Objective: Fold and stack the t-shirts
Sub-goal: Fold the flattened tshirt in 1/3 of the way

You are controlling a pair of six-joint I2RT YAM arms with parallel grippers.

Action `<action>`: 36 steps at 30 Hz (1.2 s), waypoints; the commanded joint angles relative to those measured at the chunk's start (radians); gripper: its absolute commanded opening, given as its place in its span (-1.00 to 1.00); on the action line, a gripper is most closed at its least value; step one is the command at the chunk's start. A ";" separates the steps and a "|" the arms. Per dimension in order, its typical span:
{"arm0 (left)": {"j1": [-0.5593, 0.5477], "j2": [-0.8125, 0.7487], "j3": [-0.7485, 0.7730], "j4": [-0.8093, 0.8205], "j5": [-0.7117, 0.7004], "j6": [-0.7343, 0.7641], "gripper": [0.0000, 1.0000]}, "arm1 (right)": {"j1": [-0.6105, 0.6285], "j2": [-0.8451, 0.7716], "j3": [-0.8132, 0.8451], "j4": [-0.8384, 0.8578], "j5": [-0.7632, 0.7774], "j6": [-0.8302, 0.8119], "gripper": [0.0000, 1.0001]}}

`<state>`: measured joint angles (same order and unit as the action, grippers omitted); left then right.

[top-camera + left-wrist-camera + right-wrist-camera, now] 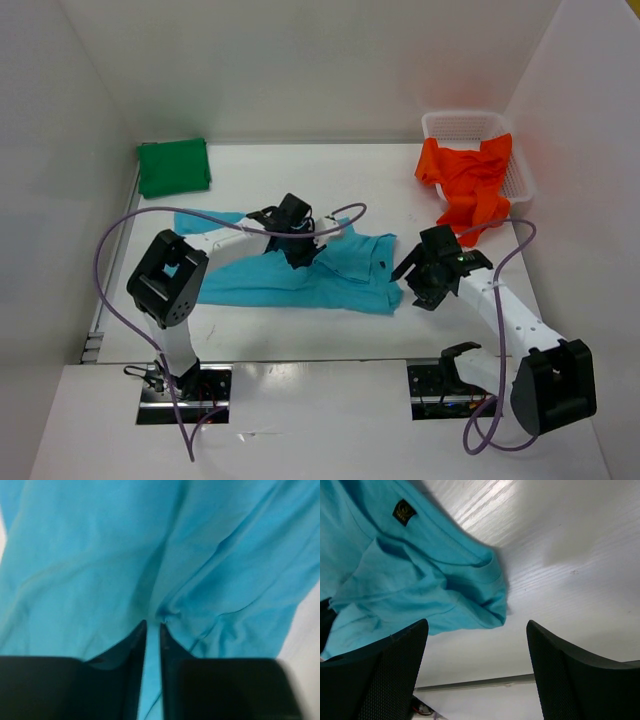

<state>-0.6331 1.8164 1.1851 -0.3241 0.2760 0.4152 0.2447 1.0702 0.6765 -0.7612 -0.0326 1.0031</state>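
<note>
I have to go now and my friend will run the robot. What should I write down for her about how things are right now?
Left tool: down on the turquoise t-shirt, jaws nearly together; I cannot tell whether it has a grip.
Right tool: open, empty, beside that shirt's right end.
Green t-shirt: folded, far left corner of the table.
Orange-red t-shirt: crumpled, hanging over the white basket.
Done: green folded.
Left: fold turquoise, fold orange-red, stack all three.
</note>
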 commanded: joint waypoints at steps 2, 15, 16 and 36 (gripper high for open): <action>0.027 0.032 0.057 -0.020 0.060 -0.064 -0.43 | 0.082 -0.009 0.043 0.033 0.063 0.000 0.68; 0.159 0.050 0.134 -0.127 0.126 -0.110 0.06 | 0.505 0.450 0.434 -0.108 0.398 -0.080 -0.36; 0.173 0.050 0.143 -0.138 0.126 -0.119 0.06 | 0.536 0.483 0.451 -0.109 0.410 -0.090 -0.66; 0.653 -0.109 0.067 -0.254 0.157 -0.159 0.19 | 0.570 0.749 0.586 0.066 0.272 -0.278 -1.00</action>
<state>-0.0296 1.7435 1.2903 -0.5400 0.3996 0.2802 0.8043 1.8042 1.2114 -0.7399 0.2520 0.7555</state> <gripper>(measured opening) 0.593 0.001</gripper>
